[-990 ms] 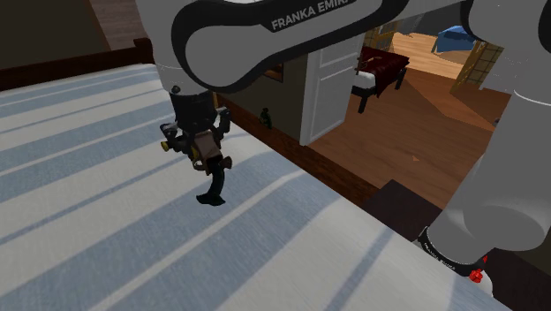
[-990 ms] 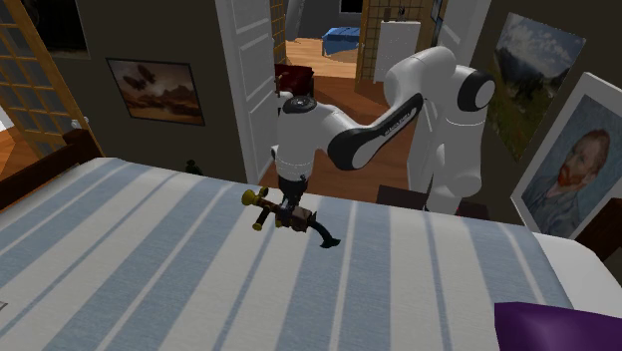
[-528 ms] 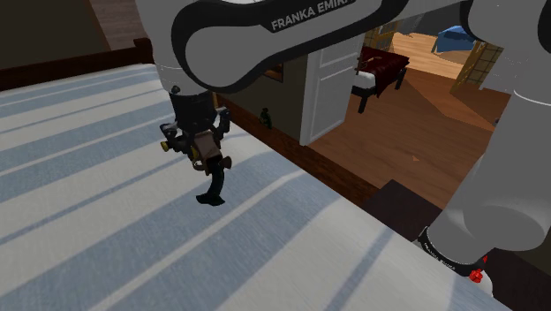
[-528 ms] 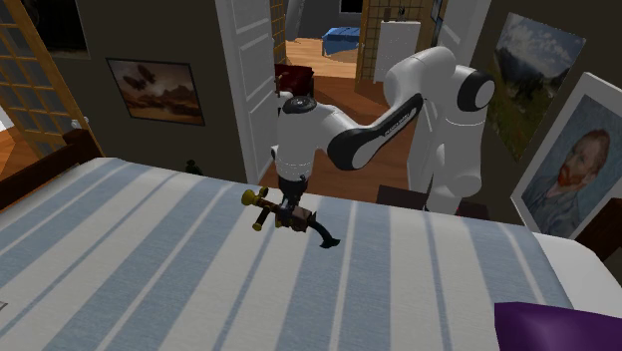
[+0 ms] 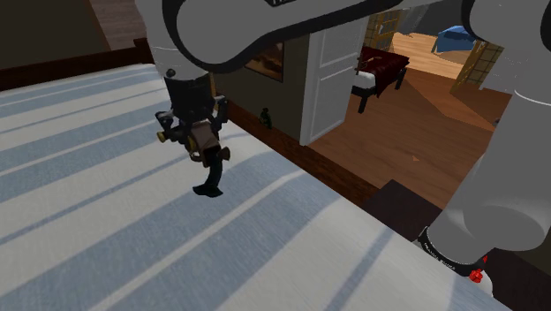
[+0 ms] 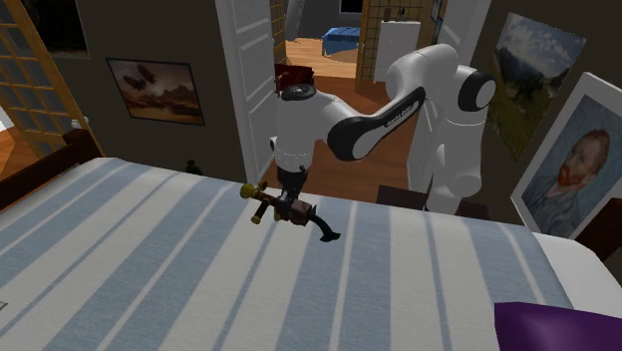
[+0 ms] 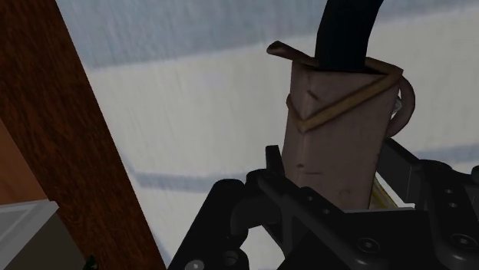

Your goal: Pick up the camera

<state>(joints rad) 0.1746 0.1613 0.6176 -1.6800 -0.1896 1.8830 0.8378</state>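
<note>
Tan brass-trimmed camera [image 5: 206,145], clamped in black two-finger gripper [image 5: 200,132] above striped bedcover [image 5: 88,208]. Grasp done; probably only clearance left.

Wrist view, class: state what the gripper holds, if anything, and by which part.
The gripper clasps the camera by its tan body, between both fingers. The black curved piece hangs free beyond them.

Striped bed [image 5: 106,238], blue and white

The cover spreads flat under the gripper [image 5: 199,141], with the bed's dark wooden rail [image 5: 309,165] running close beside it. Below the gripper the camera's [image 5: 206,146] black curved piece points down toward the stripes. Well apart from the gripper lies a purple cushion [image 6: 558,327].
</note>
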